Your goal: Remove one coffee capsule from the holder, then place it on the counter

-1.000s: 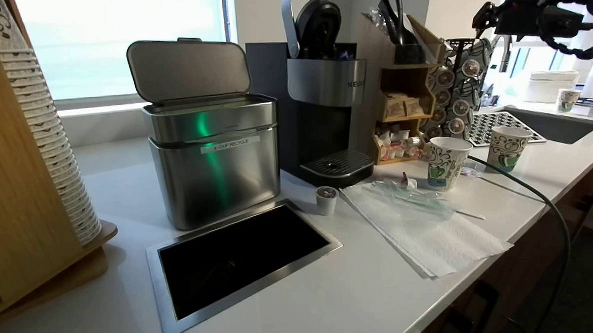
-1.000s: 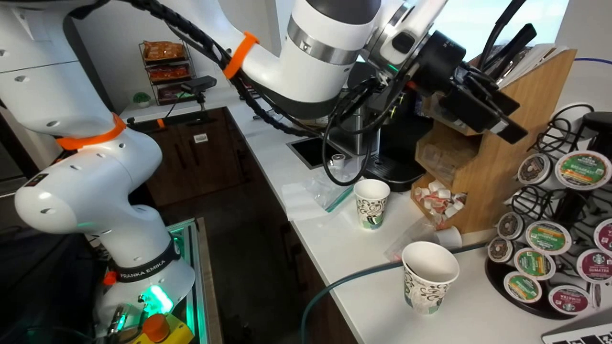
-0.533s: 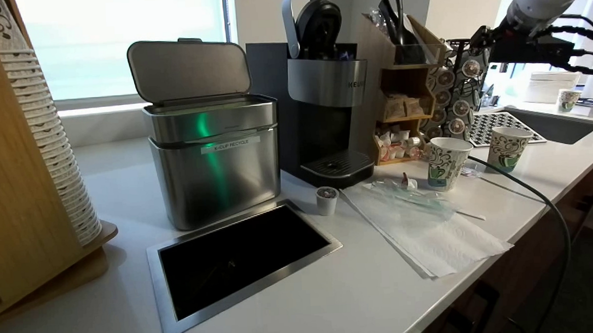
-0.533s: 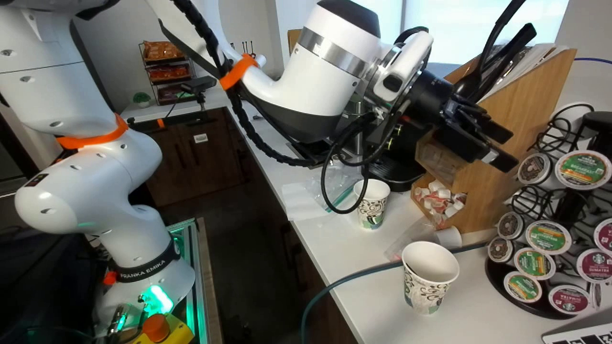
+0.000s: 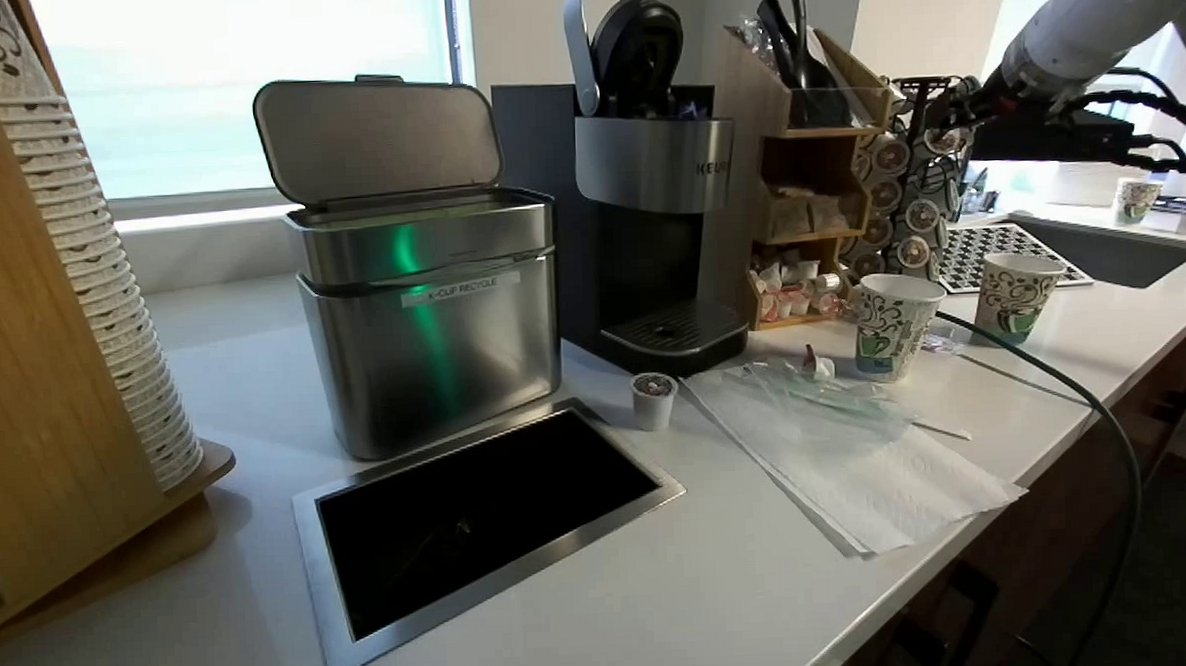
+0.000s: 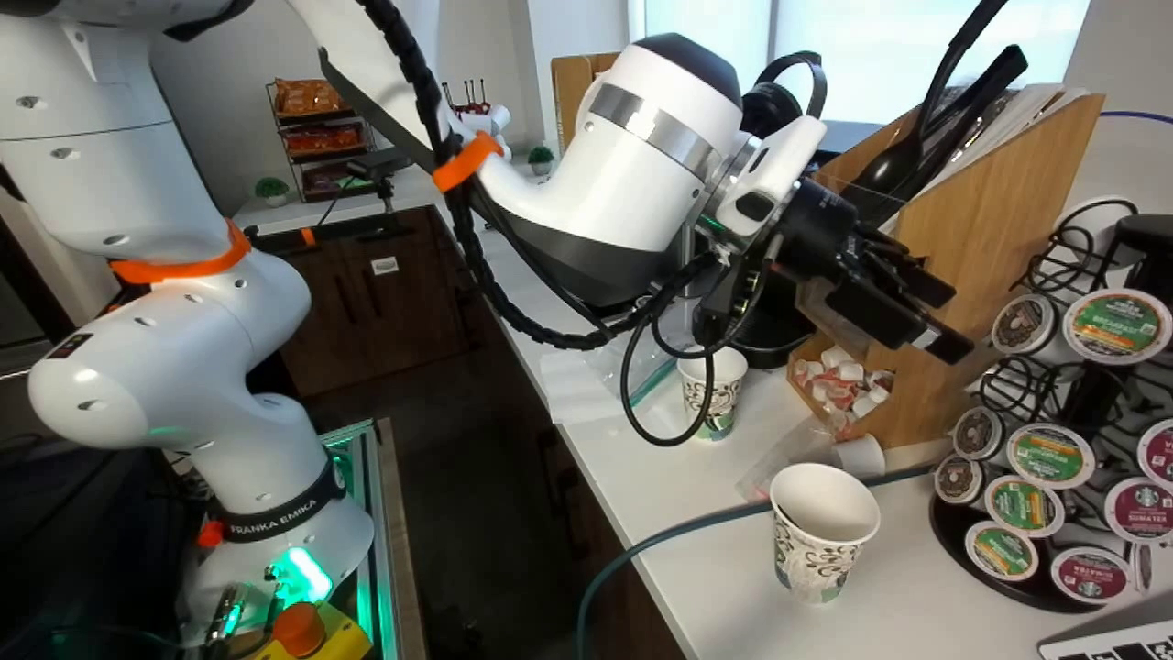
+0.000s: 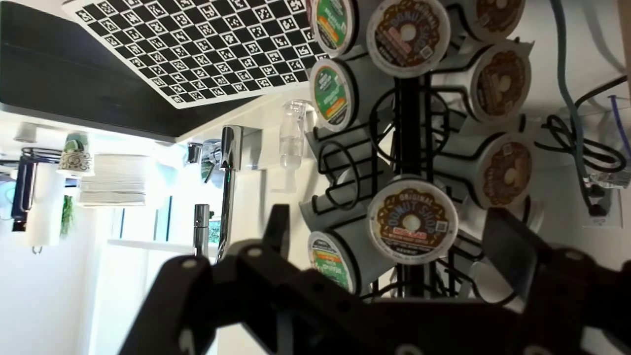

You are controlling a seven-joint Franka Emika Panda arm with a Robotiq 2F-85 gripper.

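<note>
the black wire holder (image 7: pixel 410 128) stands upright on the white worktop (image 5: pixel 724 578), and among its columns of round pods (image 6: pixel 1025 504) a coffee capsule (image 7: pixel 413 222) lies sideways, its brown donut shop lid facing outward.

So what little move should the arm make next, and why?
I'd probably ease the open gripper a little closer to the holder, without closing it. In the wrist view, a Donut Shop capsule shows between the spread fingers; in an exterior view, a gap seems to separate them from the holder, so closing now would likely catch nothing.
</note>
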